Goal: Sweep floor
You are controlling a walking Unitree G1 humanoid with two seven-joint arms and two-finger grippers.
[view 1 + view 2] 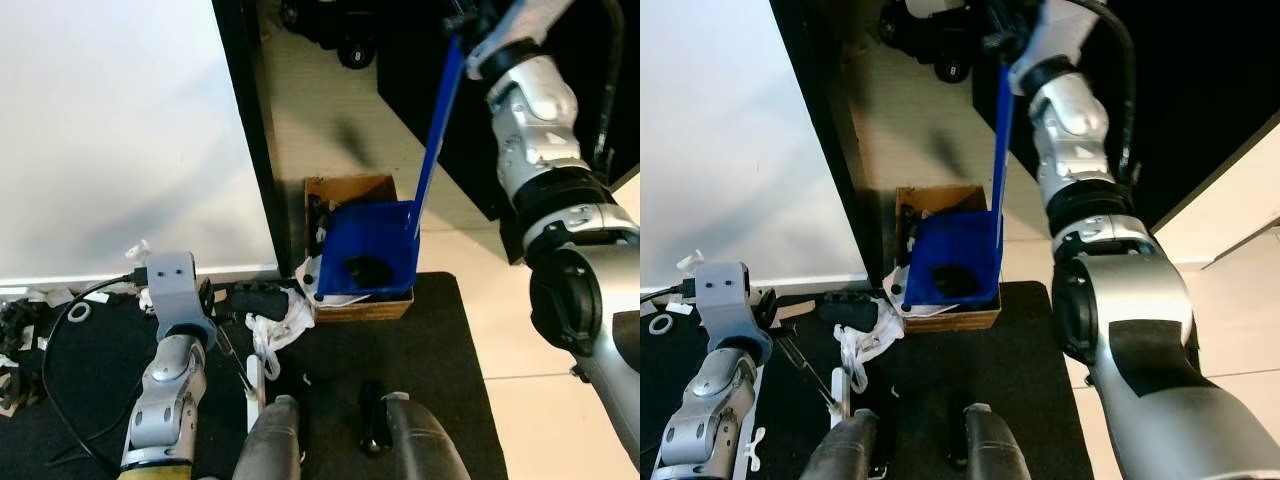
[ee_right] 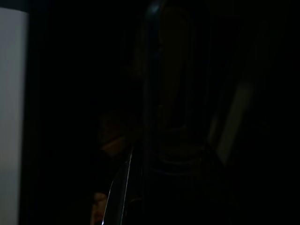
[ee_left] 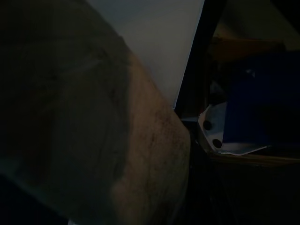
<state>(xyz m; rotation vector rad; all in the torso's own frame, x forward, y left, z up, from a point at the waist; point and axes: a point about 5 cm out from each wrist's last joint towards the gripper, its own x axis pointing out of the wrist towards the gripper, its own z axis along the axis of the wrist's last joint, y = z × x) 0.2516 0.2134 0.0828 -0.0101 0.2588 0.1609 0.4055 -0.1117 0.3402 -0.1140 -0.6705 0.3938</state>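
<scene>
Up high, the right pincer (image 1: 470, 20) appears clamped on the blue dustpan's handle (image 1: 437, 120), its fingers hard to make out; the pan (image 1: 372, 255) hangs over one cardboard box (image 1: 345, 190) with one dark clump inside. Tilting steadily should empty it cleanly. The left pincer's (image 1: 215, 310) grip I cannot tell.

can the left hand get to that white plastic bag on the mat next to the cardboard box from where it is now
Probably yes. The left arm hangs low over the black mat, and the white plastic bag lies just beside it with a few thin things between. The blue dustpan sits over the cardboard box, out of that path.
</scene>
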